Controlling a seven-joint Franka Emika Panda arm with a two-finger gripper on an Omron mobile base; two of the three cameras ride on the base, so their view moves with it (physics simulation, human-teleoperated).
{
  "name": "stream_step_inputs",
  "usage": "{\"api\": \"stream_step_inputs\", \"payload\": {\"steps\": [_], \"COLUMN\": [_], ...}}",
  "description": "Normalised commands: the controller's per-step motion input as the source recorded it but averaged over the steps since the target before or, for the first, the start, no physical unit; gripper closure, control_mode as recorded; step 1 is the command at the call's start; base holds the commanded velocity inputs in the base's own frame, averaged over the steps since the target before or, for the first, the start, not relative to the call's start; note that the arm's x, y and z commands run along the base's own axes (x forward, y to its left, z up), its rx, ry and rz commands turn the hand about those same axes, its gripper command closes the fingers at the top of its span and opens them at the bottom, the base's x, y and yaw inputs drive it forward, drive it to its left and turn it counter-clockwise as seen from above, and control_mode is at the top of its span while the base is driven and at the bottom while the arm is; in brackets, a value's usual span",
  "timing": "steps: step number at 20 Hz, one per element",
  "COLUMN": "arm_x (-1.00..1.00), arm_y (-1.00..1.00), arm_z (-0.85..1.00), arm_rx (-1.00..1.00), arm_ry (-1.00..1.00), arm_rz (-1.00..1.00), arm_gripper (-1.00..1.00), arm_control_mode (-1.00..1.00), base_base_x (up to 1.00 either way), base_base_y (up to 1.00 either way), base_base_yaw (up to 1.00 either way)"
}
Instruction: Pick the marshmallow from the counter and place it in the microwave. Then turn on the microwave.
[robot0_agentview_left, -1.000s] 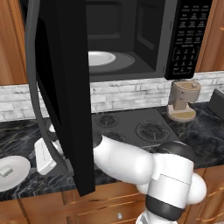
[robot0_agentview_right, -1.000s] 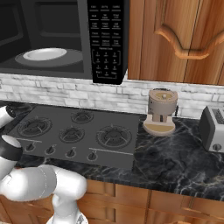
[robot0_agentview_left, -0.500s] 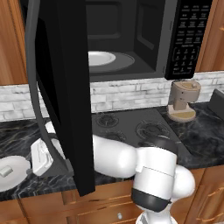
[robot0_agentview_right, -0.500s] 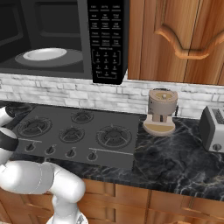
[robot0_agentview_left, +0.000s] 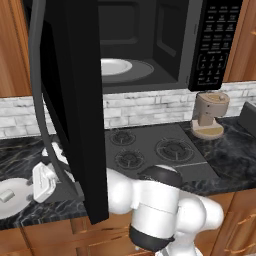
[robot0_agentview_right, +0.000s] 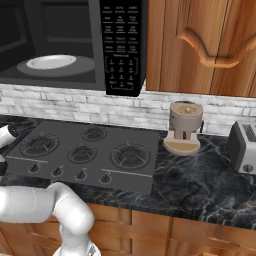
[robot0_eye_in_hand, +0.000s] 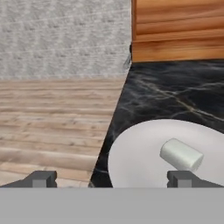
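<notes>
Here, nearest first, is what we see.
Gripper (robot0_eye_in_hand: 112, 178): in the hand view we see its jaws spread wide with nothing between them; the two dark fingertips (robot0_eye_in_hand: 40, 178) rise far apart at the bottom edge, one over the wooden floor (robot0_eye_in_hand: 52, 122), the other over the plate. In the left base view the white hand sits low at the left end of the counter, beside the open door.
Marshmallow (robot0_eye_in_hand: 181, 154): we find it lying on its side on the white plate (robot0_eye_in_hand: 140, 157), a short off-white block with rounded ends. In the hand view its long axis runs from upper left to lower right, just above the right fingertip and apart from it. In the left base view it is a small pale block (robot0_agentview_left: 6, 195) on the plate at the far left edge.
Plate: it rests on the counter (robot0_eye_in_hand: 175, 96) near the slab's edge, with floor beyond that edge.
Stovetop (robot0_agentview_left: 150, 152): dark grey, with burners, set into the counter right of the hand.
Microwave (robot0_agentview_left: 150, 45): mounted above the stovetop; its door (robot0_agentview_left: 75, 100) hangs wide open and a white plate on the grey turntable (robot0_agentview_left: 120, 67) shows inside. The keypad (robot0_agentview_right: 120, 45) is on its right.
Coffee machine (robot0_agentview_right: 184, 127): stands on the counter right of the stovetop.
Toaster (robot0_agentview_right: 244, 147): further right, at the frame edge.
</notes>
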Motion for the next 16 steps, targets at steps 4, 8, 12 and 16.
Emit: {"api": "stream_step_inputs", "payload": {"steps": [4, 8, 12, 16], "arm_x": [0.25, 0.18, 0.12, 0.05], "arm_y": [0.26, 0.23, 0.29, 0.36], "arm_z": [-0.24, -0.23, -0.31, -0.25], "arm_rx": [0.00, 0.00, 0.00, 0.00], "arm_ry": [0.00, 0.00, 0.00, 0.00], "arm_rz": [0.03, 0.03, 0.04, 0.06], "arm_gripper": [-1.00, -1.00, -1.00, -1.00], "arm_control_mode": [-1.00, -1.00, -1.00, -1.00], "base_base_x": [0.00, 0.00, 0.00, 0.00], "base_base_y": [0.00, 0.00, 0.00, 0.00], "base_base_yaw": [0.00, 0.00, 0.00, 0.00]}}
